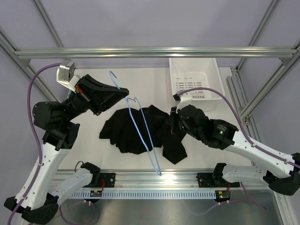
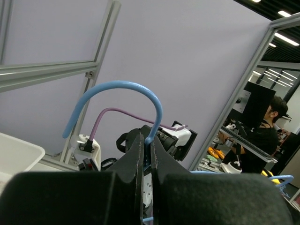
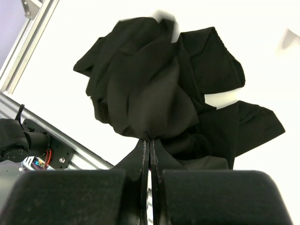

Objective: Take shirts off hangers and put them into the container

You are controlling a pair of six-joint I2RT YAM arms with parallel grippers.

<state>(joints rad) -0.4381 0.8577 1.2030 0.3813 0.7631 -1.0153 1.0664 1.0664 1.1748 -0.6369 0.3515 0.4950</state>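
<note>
Black shirt (image 1: 117, 131) just short of basket (image 1: 172, 77)

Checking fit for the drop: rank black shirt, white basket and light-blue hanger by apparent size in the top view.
1. black shirt
2. white basket
3. light-blue hanger: longest span but thin; hook end sits nearer the camera, so unsure.

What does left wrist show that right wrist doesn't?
Only left wrist: the light-blue hanger, its hook arching up and its stem clamped in the shut left gripper, with the metal frame behind. Only right wrist: the black shirt bunched over the white table, a fold pinched in the shut right gripper. Both: each camera's own fingers closed on something.
</note>
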